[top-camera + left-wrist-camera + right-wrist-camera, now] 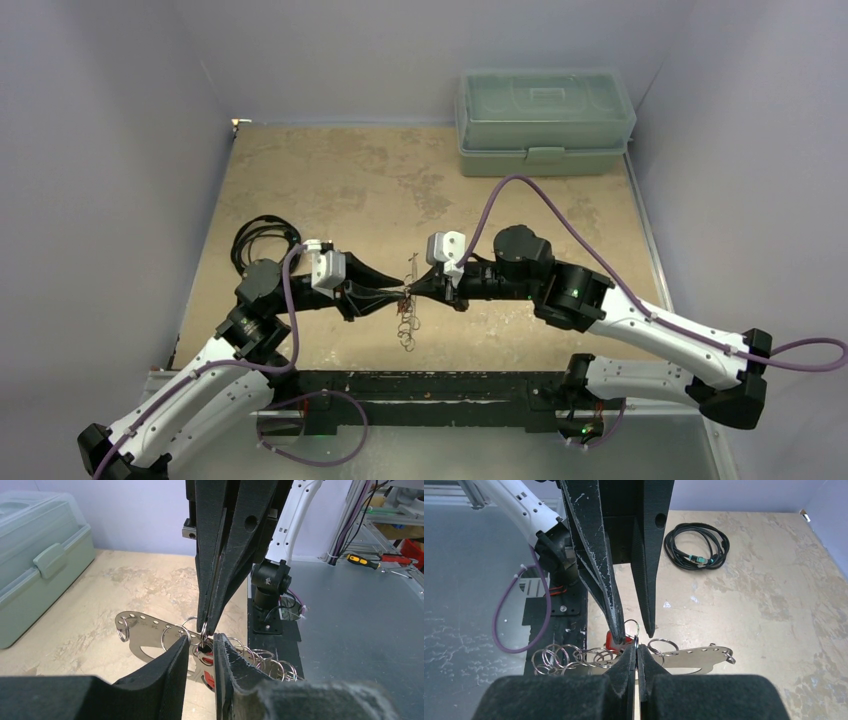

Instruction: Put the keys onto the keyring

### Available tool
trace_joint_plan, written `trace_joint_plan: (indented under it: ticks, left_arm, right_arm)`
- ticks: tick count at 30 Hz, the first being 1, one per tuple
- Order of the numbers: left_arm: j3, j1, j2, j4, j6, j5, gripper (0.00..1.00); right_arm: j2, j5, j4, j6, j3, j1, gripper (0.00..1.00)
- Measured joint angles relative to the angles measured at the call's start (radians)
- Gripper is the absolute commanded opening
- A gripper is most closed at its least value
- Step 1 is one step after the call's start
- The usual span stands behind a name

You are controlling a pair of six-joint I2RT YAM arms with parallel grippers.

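Right tool [636,651] pinched on keyring [696,655] ring, left tool [634,630] parted, red key [611,639] beside one finger

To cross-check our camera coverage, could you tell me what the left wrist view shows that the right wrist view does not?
Only the left wrist view shows the pale green box and, on the grey bench, screwdrivers. Only the right wrist view shows the coiled black cable. Both show the keyring with its holed plate and wire rings, the red-headed key, the right gripper shut on a ring, and the left gripper with fingers apart.
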Motion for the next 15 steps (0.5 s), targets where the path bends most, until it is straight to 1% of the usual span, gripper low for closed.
trace_joint_plan:
  ticks: [8,12,15]
  left_arm:
    - [0.000,0.000,0.000,0.001,-0.001,0.000,0.27]
    - [0.000,0.000,0.000,0.001,-0.001,0.000,0.24]
    - [0.000,0.000,0.000,0.000,-0.005,-0.001,0.18]
  right_arm:
    - [0.018,-0.008,0.012,0.000,0.006,0.000,0.00]
    - [0.019,-0.009,0.013,0.000,0.009,0.000,0.00]
    - [0.019,-0.009,0.013,0.000,0.009,0.000,0.00]
